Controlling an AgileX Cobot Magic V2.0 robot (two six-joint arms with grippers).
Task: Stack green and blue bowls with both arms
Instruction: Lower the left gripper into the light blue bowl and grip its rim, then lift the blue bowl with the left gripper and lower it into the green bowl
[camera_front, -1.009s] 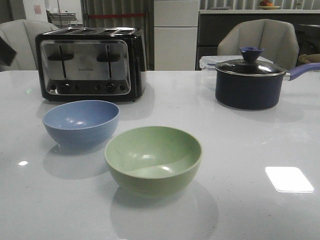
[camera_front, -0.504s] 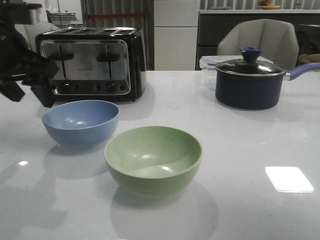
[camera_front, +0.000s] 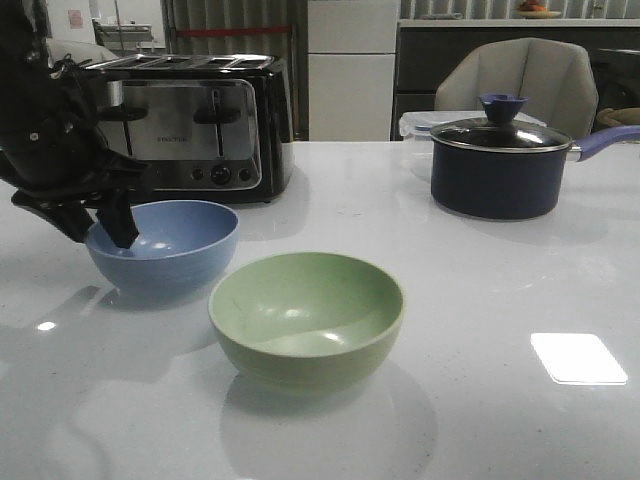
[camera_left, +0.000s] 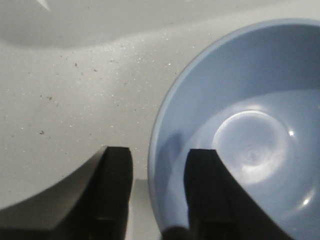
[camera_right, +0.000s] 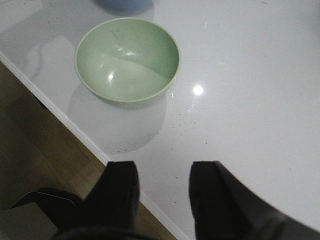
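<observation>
Front view: glossy white table with ceiling light glare on it, two grey chairs behind and dark cabinets further back. One chrome-and-black toaster at the back left, one dark lidded saucepan back right. Two bowls total, both matte and plain: the blue bowl sits in front of the toaster, the green bowl nearer the camera and just to its right, not touching. The left gripper is down at the blue bowl's left rim, jaws apart, one finger inside and one outside.

Left wrist view: the blue bowl's rim runs between the two black fingers, gap on both sides, so nothing's pinched.

Right wrist view: right gripper hangs over the table edge, jaws spread, holding nothing. The green bowl is well ahead of it; wooden floor shows below the edge.
</observation>
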